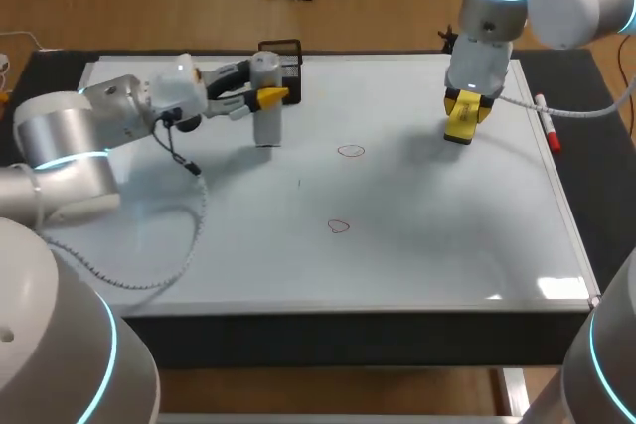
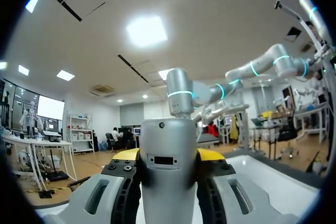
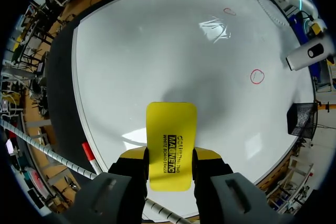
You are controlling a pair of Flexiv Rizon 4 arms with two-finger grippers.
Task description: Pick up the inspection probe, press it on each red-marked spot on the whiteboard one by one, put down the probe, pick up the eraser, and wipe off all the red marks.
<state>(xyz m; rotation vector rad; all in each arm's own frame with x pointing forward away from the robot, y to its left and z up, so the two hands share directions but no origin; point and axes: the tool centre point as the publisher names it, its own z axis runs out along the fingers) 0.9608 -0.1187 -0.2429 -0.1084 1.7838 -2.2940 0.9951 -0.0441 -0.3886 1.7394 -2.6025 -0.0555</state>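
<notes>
The left claw (image 1: 268, 98) is clamping the one grey probe (image 1: 266, 128) from both sides, holding it upright over the far left part of the whiteboard (image 1: 427, 235), beside one black stand (image 1: 286, 55). The right claw (image 1: 464, 106) is gripping the one yellow eraser (image 1: 459, 128) over the board's far right part. Two red rings are showing, a far mark (image 1: 350, 151) and a near mark (image 1: 339, 226), and one pen (image 1: 548, 124) is lying along the right edge.
</notes>
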